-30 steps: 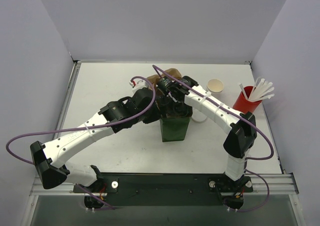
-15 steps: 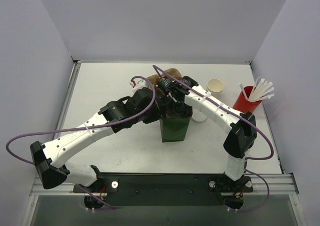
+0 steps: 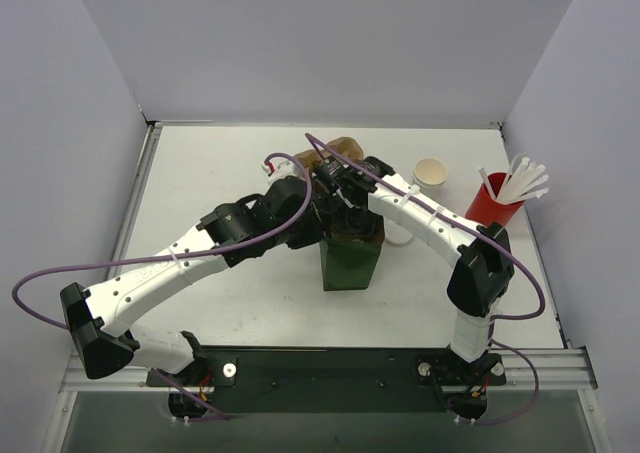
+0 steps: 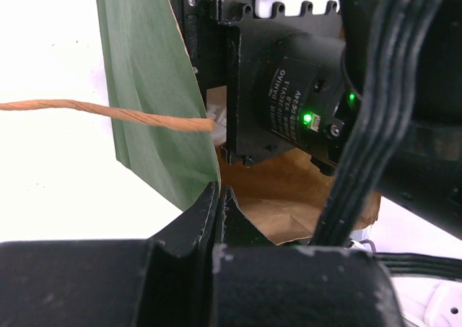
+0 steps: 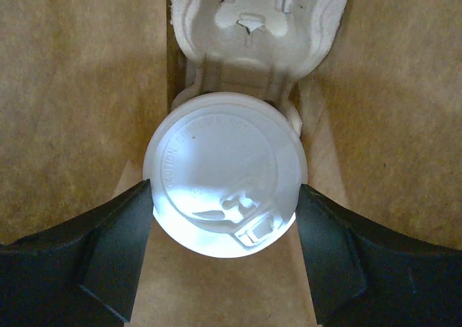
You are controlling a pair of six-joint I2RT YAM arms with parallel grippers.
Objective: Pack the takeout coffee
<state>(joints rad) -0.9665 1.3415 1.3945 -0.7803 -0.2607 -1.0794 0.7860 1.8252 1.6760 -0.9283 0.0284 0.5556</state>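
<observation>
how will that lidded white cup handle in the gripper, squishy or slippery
Likely light and crushable: the lidded cup has a thin plastic top that could flex under the right gripper squeezing its sides. The glossy rim looks slippery, so it may slide. Round, it could roll if dropped sideways.

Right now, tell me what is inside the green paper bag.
Inside the green paper bag: a flat round white plastic lid on the takeout cup, held by the right gripper, a white moulded pulp carrier beyond it. The lid hides the cup's body and whatever lies beneath.
</observation>
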